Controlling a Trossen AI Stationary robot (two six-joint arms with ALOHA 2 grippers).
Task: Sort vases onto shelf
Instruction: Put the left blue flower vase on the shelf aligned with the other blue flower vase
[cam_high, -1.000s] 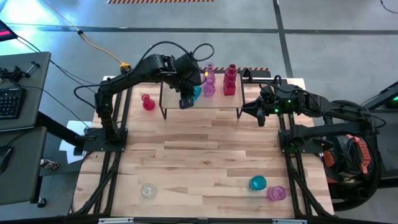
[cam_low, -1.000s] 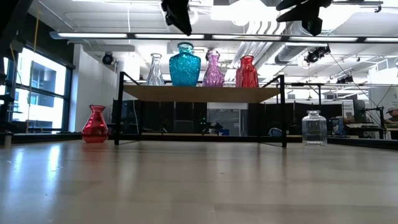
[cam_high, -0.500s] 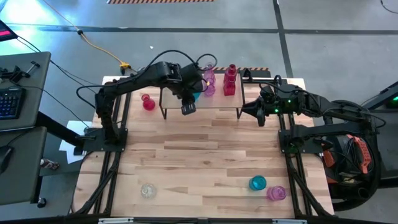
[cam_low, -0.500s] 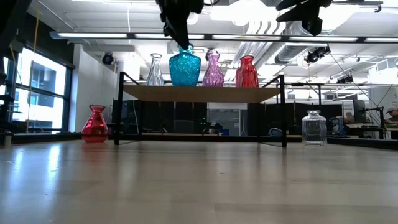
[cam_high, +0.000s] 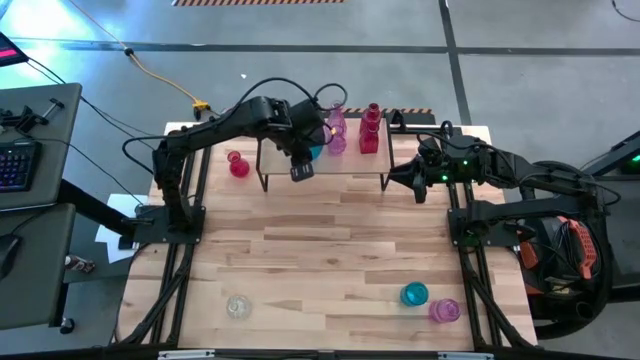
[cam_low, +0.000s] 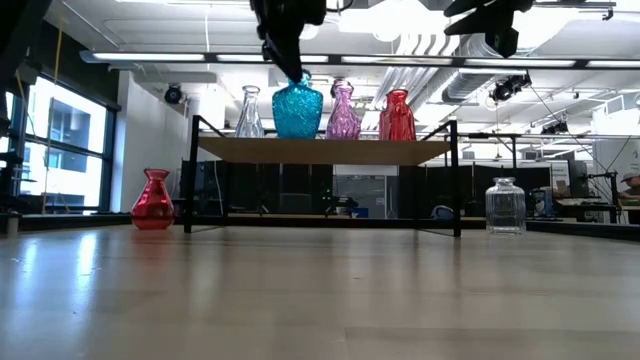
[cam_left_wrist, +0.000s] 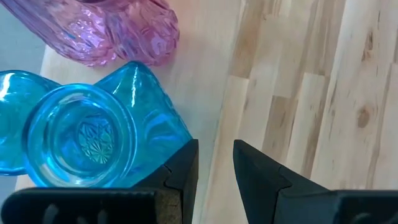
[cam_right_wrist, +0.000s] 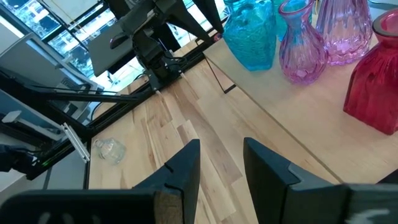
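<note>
The shelf (cam_high: 345, 163) stands at the table's far side. On its top a clear vase (cam_low: 249, 112), a teal vase (cam_low: 298, 107), a pink vase (cam_low: 343, 112) and a red vase (cam_low: 397, 116) stand upright in a row. My left gripper (cam_low: 290, 68) hangs open, pointing steeply down, just beside the teal vase's mouth (cam_left_wrist: 81, 135). Only the bare wood of the table shows between its fingers (cam_left_wrist: 214, 146). My right gripper (cam_right_wrist: 221, 149) waits open off the shelf's right end, above the table (cam_high: 412, 180). My left gripper's fingertip (cam_left_wrist: 186, 163) stands close beside the teal vase's shoulder (cam_left_wrist: 155, 118), coming from above. Whether it touches the glass, I cannot tell. Nothing is between the fingers.
A red vase (cam_high: 238, 164) stands on the table left of the shelf, and a clear jar (cam_low: 505, 205) to its right. Near the front edge stand a clear round vase (cam_high: 238, 306), a teal one (cam_high: 414, 294) and a pink one (cam_high: 444, 310). The middle of the table (cam_high: 320, 240) is bare wood.
My left gripper has come down toward the teal vase on the shelf, from just above its height to close beside its neck. Most of that drop came early in the second. The vases have kept their places.
</note>
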